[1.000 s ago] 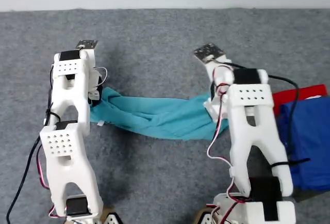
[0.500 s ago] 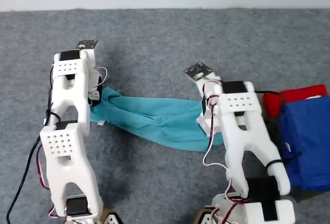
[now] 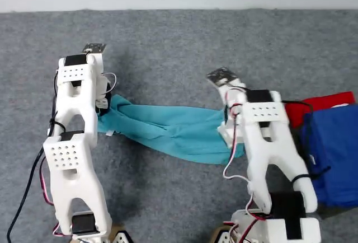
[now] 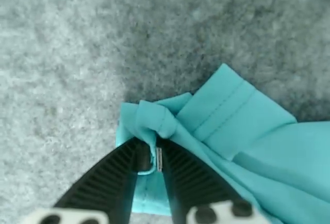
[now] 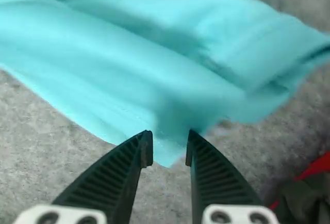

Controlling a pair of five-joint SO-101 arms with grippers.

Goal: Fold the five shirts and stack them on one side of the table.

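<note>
Pinching a small bunch of cloth tight, your left gripper (image 4: 150, 157) is holding one end of the teal shirt (image 3: 168, 131). The shirt is lying on the grey table (image 3: 168, 41) as a long, wrinkly strip, reaching from one arm to the other. Your right gripper (image 5: 167, 149) is hanging right over the far end of the shirt with its fingers a little way apart, and I don't think it is gripping the cloth. Beside your right arm, a blue shirt (image 3: 335, 159) is sitting folded on a red one (image 3: 321, 104), so I think your pile is growing there. I cannot tell if more shirts are hiding in it. You are not finishing yet: the teal shirt is waiting to be spread flat, folded and put on the pile, and other shirts may be waiting too.
</note>
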